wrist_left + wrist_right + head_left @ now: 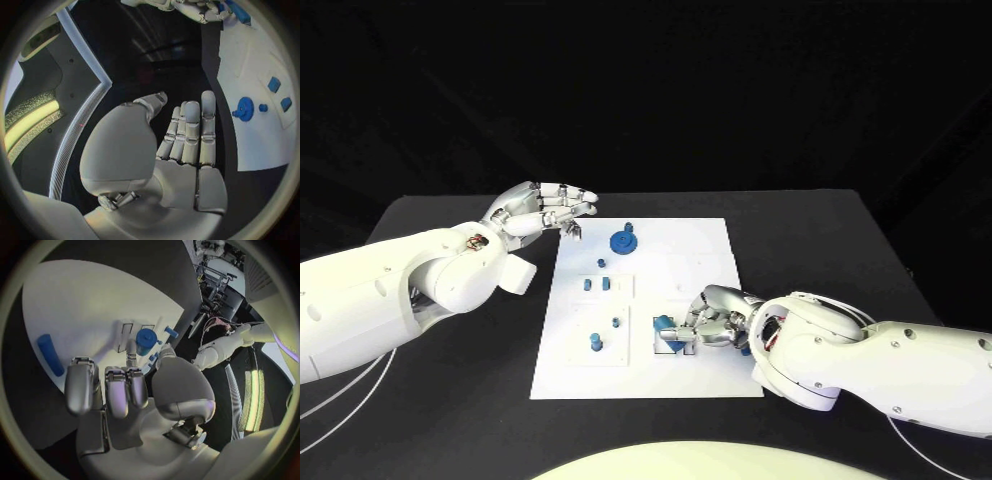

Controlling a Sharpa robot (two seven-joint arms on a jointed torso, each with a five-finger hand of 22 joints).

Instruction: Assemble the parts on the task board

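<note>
The white task board (pixel 689 265) lies in the middle of the black table. On it are a round blue gear (pixel 625 240), several small blue pieces (pixel 597 284) down its left side and a blue bar (pixel 671 336) near its front. My right hand (pixel 711 320) hovers just right of that bar with bent fingers (pixel 115 390) and the thumb apart. The blue bar (pixel 49 355) lies between the fingers and thumb, touching them. My left hand (pixel 545 210) floats off the board's far left corner with straight fingers (pixel 190 132), empty. The gear (pixel 244 107) lies beside them.
Bare black table (pixel 444 215) surrounds the board on all sides. A blue cylinder (pixel 145 340) and a small blue peg (pixel 170 331) stand on the board beyond my right hand. My right hand (pixel 200 10) lies at the board's far end from my left hand.
</note>
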